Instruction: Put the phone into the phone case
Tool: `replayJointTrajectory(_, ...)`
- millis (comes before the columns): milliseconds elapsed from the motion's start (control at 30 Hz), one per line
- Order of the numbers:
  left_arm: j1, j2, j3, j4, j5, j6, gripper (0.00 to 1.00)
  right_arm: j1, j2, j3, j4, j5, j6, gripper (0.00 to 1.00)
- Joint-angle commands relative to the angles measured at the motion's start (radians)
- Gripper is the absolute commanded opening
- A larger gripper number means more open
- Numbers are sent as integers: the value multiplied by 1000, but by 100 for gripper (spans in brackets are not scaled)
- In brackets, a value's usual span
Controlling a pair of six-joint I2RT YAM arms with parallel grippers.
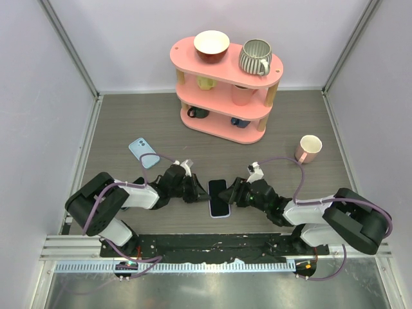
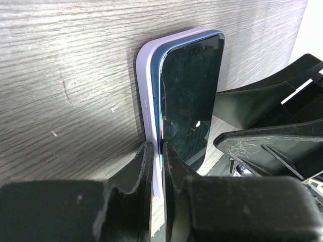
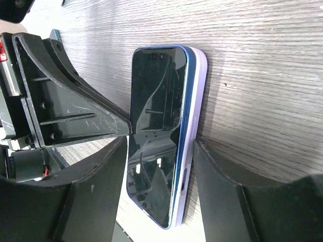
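A dark-screened blue phone (image 1: 219, 196) lies face up in a lavender phone case (image 1: 213, 209) near the table's front middle. In the left wrist view the phone (image 2: 189, 96) has its blue side showing above the case rim (image 2: 146, 96). My left gripper (image 2: 157, 146) is shut on the near edge of the case and phone, reaching in from the left (image 1: 196, 193). My right gripper (image 3: 160, 141) comes from the right (image 1: 232, 192), open. One of its fingers (image 3: 217, 171) rests by the case wall (image 3: 198, 91); the other hovers over the phone's screen (image 3: 156, 116).
A light blue phone-shaped item (image 1: 143, 152) lies on the table to the back left. A pink three-tier shelf (image 1: 225, 90) stands at the back with a bowl (image 1: 211, 45), a striped mug (image 1: 255, 56) and more cups. A pink mug (image 1: 309, 148) stands at the right.
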Motion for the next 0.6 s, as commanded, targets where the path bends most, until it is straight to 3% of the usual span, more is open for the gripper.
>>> replayJointTrajectory(0, -33, 1, -1, -31, 98, 37, 12, 41, 24, 64, 345, -310, 121, 59)
replayJointTrajectory(367, -27, -24, 14, -87, 84, 72, 12, 32, 74, 64, 302, -295, 117, 50)
replayJointTrajectory(467, -27, -28, 14, -94, 77, 80, 12, 30, 52, 49, 269, -265, 108, 38)
replayJointTrajectory(567, -27, -33, 17, -105, 69, 85, 12, 30, 17, 55, 197, -242, 82, 19)
